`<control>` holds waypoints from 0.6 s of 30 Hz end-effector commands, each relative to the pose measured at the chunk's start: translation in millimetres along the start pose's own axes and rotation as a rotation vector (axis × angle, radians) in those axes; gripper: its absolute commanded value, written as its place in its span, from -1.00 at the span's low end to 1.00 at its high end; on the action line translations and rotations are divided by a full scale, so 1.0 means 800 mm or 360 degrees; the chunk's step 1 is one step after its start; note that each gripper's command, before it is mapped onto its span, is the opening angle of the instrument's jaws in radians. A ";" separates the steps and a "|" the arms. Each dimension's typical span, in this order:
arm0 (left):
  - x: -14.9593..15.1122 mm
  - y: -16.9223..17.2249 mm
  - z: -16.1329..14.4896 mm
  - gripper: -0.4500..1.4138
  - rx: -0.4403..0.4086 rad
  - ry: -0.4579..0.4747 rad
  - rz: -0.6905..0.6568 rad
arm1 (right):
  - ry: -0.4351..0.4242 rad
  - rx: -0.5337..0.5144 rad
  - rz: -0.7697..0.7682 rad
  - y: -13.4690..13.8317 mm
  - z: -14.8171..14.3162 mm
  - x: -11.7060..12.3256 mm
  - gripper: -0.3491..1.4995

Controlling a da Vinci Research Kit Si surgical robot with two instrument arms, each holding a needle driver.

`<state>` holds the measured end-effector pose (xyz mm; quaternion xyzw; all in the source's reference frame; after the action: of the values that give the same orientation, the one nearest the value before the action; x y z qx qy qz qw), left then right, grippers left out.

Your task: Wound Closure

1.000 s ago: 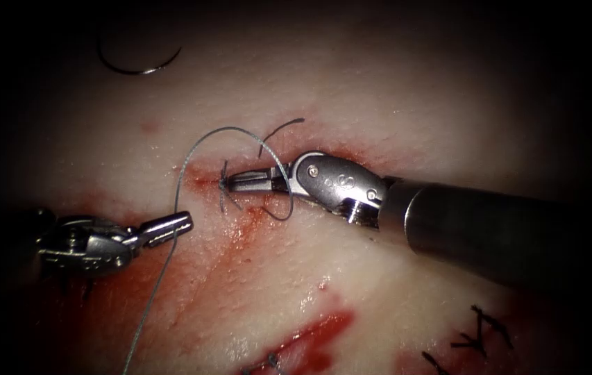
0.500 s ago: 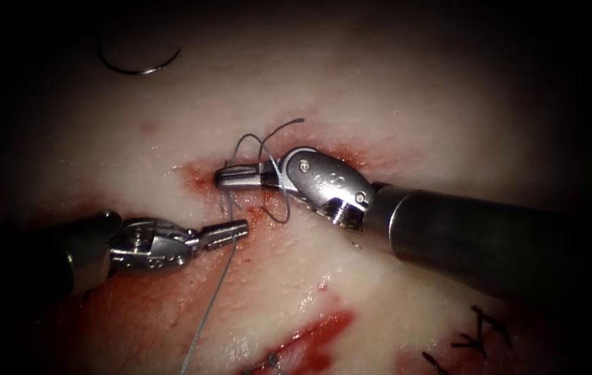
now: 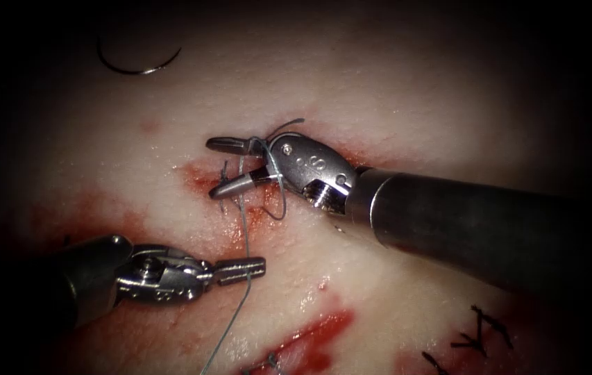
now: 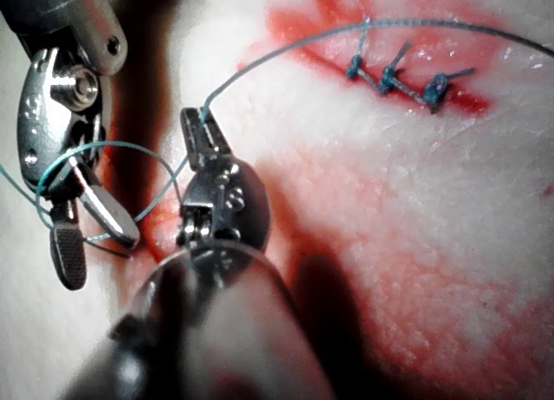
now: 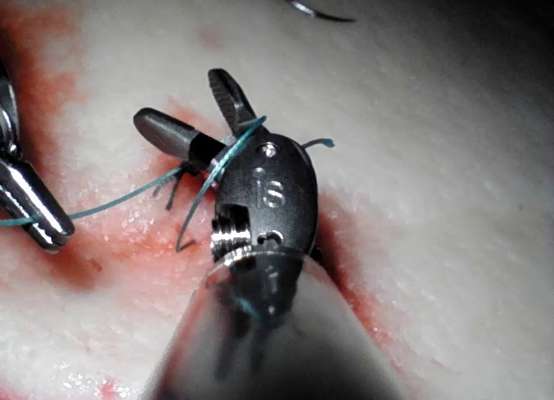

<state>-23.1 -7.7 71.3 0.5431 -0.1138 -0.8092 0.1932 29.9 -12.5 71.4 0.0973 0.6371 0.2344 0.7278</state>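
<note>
The right tool [image 3: 221, 169] lies over the cut [image 3: 198, 177] with its jaws open and nothing gripped. Blue thread [image 3: 243, 208] is looped round the base of those jaws, and a short free end [image 3: 290, 125] curls up beside the wrist. From the loop the thread runs down to the left tool [image 3: 254, 267], whose jaws are shut on it, then trails off toward the frame's lower edge. The curved needle [image 3: 139, 68] lies loose on the tissue [image 3: 407, 111], far up and left of the cut, held by neither tool. The right wrist view shows the open jaws [image 5: 177, 101] with thread [image 5: 234, 149] across them. In the left wrist view the left tool [image 4: 195, 132] clamps the thread.
Red fluid [image 3: 309, 337] pools below the cut. Dark finished stitches [image 3: 476, 333] sit at the lower right, and the left wrist view shows a row of knotted stitches [image 4: 398, 75]. The right tool's shaft [image 3: 462, 222] crosses the tissue from the right.
The right tool's jaws went from shut to wide open and lifted slightly. The left tool travelled right and down with the thread, drawing the big loop in tight around the right tool.
</note>
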 end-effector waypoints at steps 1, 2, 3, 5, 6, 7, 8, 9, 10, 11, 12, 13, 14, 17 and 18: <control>0.0000 -0.0011 0.0001 -1.00 0.0001 0.0019 0.0021 | -0.0016 0.0007 -0.0010 0.0003 0.0012 -0.0003 0.82; 0.0004 -0.0016 -0.0003 -1.00 -0.0003 0.0026 0.0025 | -0.0034 0.0011 -0.0013 0.0002 0.0012 -0.0005 0.82; 0.0008 -0.0023 -0.0010 -1.00 -0.0012 0.0030 0.0046 | -0.0067 0.0013 -0.0019 0.0000 0.0012 -0.0007 0.82; 0.0013 -0.0032 -0.0018 -1.00 -0.0011 0.0048 0.0071 | -0.0103 0.0019 -0.0028 -0.0002 0.0013 -0.0012 0.80; 0.0014 -0.0036 -0.0022 -1.00 -0.0005 0.0057 0.0076 | -0.0128 0.0014 -0.0035 -0.0004 0.0013 -0.0015 0.80; 0.0016 -0.0041 -0.0025 -1.00 0.0000 0.0066 0.0089 | -0.0151 0.0018 -0.0039 -0.0005 0.0014 -0.0017 0.80; 0.0017 -0.0047 -0.0030 -1.00 0.0015 0.0078 0.0110 | -0.0174 0.0018 -0.0045 -0.0006 0.0014 -0.0020 0.80; 0.0017 -0.0053 -0.0033 -1.00 0.0026 0.0087 0.0122 | -0.0197 0.0022 -0.0049 -0.0008 0.0014 -0.0022 0.78; 0.0017 -0.0059 -0.0036 -1.00 0.0046 0.0099 0.0143 | -0.0229 0.0028 -0.0055 -0.0009 0.0014 -0.0025 0.78; 0.0016 -0.0064 -0.0038 -1.00 0.0063 0.0108 0.0147 | -0.0242 0.0032 -0.0059 -0.0010 0.0014 -0.0026 0.78; 0.0016 -0.0069 -0.0040 -1.00 0.0079 0.0117 0.0161 | -0.0256 0.0036 -0.0062 -0.0011 0.0014 -0.0028 0.78; 0.0014 -0.0074 -0.0042 -1.00 0.0095 0.0127 0.0156 | -0.0279 0.0037 -0.0067 -0.0012 0.0013 -0.0030 0.78; 0.0013 -0.0079 -0.0045 -1.00 0.0097 0.0138 0.0161 | -0.0298 0.0041 -0.0070 -0.0013 0.0013 -0.0031 0.78; 0.0008 -0.0095 -0.0051 -1.00 0.0081 0.0236 0.0159 | -0.0345 0.0088 -0.0078 -0.0016 0.0011 -0.0036 0.76; 0.0006 -0.0101 -0.0053 -1.00 0.0077 0.0251 0.0155 | -0.0353 0.0097 -0.0080 -0.0017 0.0010 -0.0037 0.76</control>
<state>-20.1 -0.7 65.4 0.6072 -0.1418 -0.7477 0.2286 29.9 -15.4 73.2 0.1305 0.5604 0.1838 0.7969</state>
